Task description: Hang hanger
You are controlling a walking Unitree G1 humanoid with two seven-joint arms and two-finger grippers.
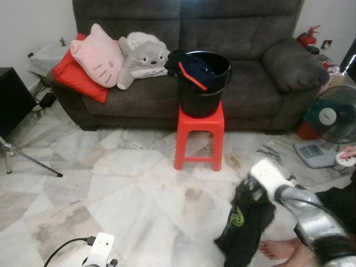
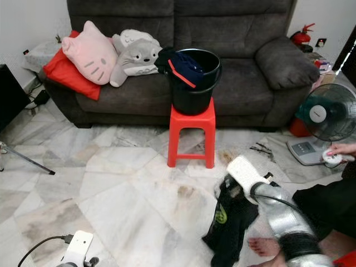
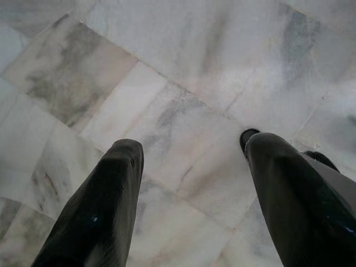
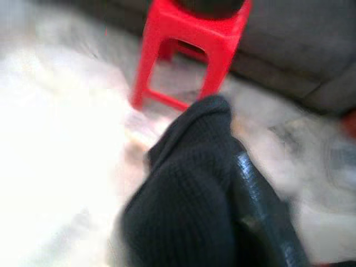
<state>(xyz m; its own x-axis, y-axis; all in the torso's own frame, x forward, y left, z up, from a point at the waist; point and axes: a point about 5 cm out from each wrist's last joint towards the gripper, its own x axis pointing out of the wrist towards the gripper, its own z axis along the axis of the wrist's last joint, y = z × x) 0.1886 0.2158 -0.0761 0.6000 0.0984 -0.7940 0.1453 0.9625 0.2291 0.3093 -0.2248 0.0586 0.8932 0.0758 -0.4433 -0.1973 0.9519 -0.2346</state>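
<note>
My right gripper point(image 1: 253, 192) hangs well above the marble floor at the right, shut on a black garment point(image 1: 245, 225) with a small green print that dangles toward the floor. In the right wrist view the knitted black garment point(image 4: 189, 194) drapes over one finger point(image 4: 261, 206). A black bucket point(image 1: 203, 83) stands on a red stool point(image 1: 200, 133) before the sofa, holding dark clothes with a red bar point(image 1: 192, 76) among them. My left gripper point(image 3: 192, 144) is open above bare floor tiles, nothing between its fingers.
A grey sofa point(image 1: 245, 44) with a pink cushion point(image 1: 97, 55) and a grey plush point(image 1: 146, 58) lines the back. A fan point(image 1: 328, 119) stands at the right, a person's hand point(image 1: 347, 153) by its base and a bare foot point(image 1: 275, 247) near my right arm. A tripod leg point(image 1: 30, 161) lies left.
</note>
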